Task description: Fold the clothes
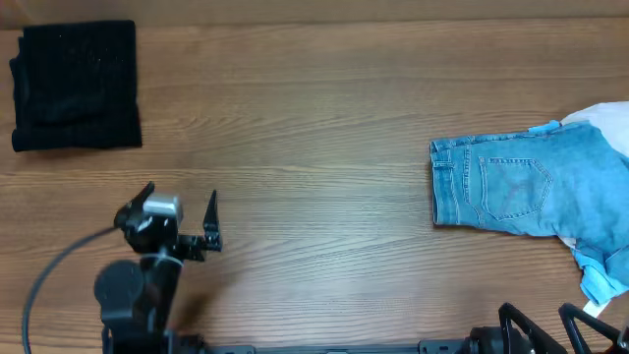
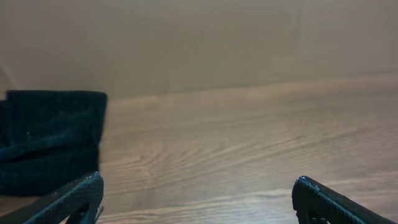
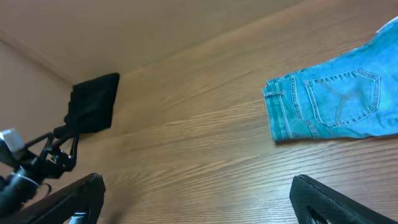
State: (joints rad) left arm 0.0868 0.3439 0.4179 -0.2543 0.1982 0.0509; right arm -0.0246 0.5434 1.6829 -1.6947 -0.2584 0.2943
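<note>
The black knit garment (image 1: 76, 86) lies folded into a neat square at the table's far left; it also shows in the left wrist view (image 2: 50, 140) and the right wrist view (image 3: 94, 102). Light-blue denim (image 1: 531, 187) with a back pocket lies at the right, seen too from the right wrist (image 3: 333, 102). My left gripper (image 1: 180, 208) hovers open over bare wood, below and to the right of the black garment, holding nothing (image 2: 198, 186). My right gripper (image 1: 539, 320) is open at the front right edge, nothing between its fingers (image 3: 198, 186).
A white cloth (image 1: 604, 116) peeks out behind the denim at the right edge. A pale-blue piece (image 1: 601, 280) lies by the denim's lower right. The wooden table (image 1: 314, 147) stretches bare between the two garments.
</note>
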